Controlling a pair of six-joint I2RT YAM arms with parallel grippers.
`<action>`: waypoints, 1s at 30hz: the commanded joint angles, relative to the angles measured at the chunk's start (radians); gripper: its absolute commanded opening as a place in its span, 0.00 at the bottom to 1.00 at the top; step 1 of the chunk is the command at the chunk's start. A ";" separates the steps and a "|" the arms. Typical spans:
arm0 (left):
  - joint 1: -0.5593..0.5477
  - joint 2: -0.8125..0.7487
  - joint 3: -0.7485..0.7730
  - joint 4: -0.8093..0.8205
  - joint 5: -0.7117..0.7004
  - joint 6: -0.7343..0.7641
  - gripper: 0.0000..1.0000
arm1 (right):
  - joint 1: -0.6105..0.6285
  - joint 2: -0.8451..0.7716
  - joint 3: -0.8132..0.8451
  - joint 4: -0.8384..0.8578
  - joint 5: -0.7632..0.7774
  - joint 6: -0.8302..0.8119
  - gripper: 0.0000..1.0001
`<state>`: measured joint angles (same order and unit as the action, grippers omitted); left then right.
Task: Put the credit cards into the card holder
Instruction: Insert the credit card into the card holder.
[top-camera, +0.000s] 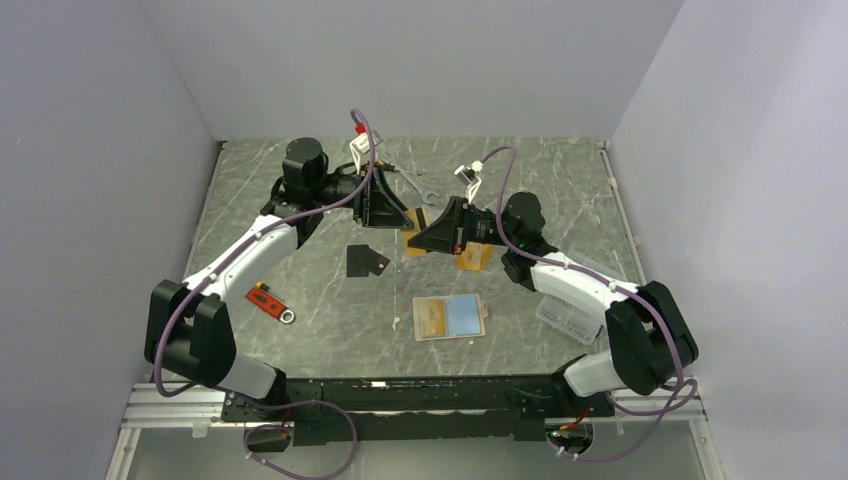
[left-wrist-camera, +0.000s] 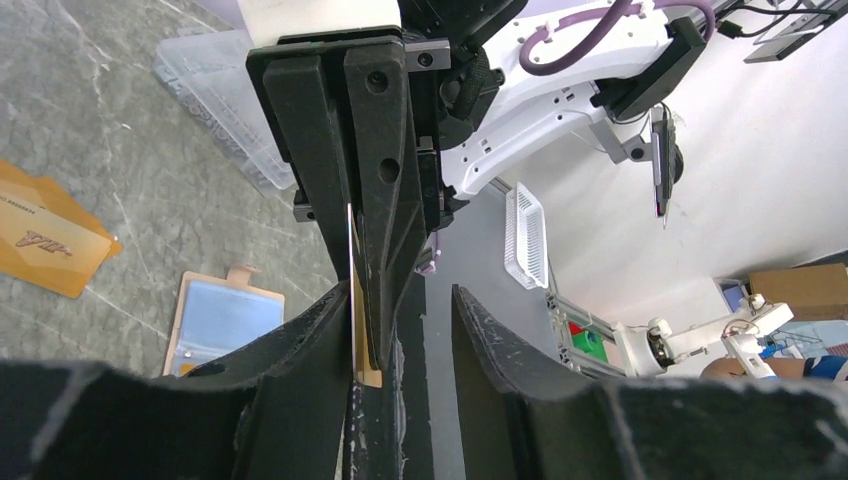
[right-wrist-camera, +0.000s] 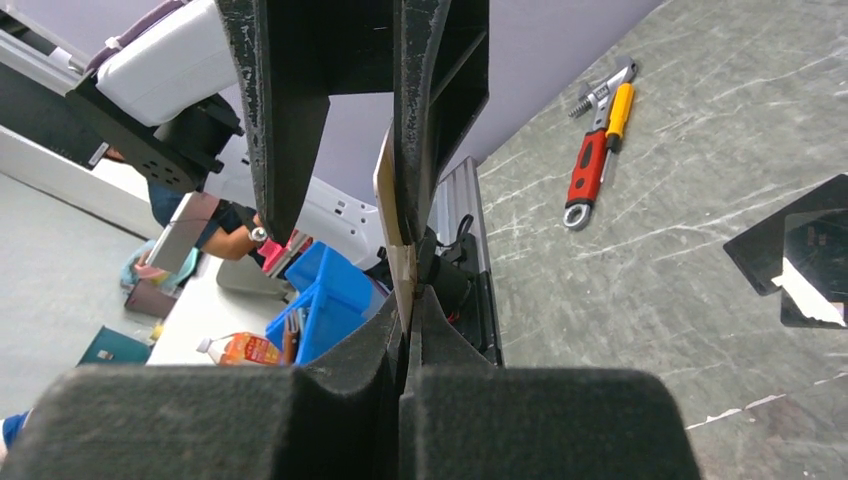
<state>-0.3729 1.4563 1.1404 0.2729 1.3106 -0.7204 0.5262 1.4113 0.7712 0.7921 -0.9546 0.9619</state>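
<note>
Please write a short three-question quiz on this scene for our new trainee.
1. True or false: the right gripper pinches a card edge-on while the left gripper stands open around it.
2. How does the card holder lie? A) snapped shut; B) open and flat; C) inside the clear box.
3. What colour is the loose card lying flat between the red-handled wrench and the two grippers?

Key: 1 true; 2 B; 3 black.
</note>
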 joint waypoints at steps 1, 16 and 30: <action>0.003 -0.046 -0.005 0.095 0.069 -0.051 0.41 | -0.072 -0.046 -0.041 0.078 0.026 0.028 0.00; -0.032 -0.029 0.109 -0.532 -0.140 0.499 0.37 | -0.189 -0.192 -0.062 -0.463 0.120 -0.201 0.00; -0.371 0.183 -0.004 -0.836 -0.717 1.160 0.40 | -0.107 -0.316 -0.252 -1.173 0.508 -0.341 0.00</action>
<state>-0.7265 1.6028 1.1362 -0.5411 0.7197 0.2962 0.3954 1.1381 0.5533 -0.2386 -0.5858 0.6136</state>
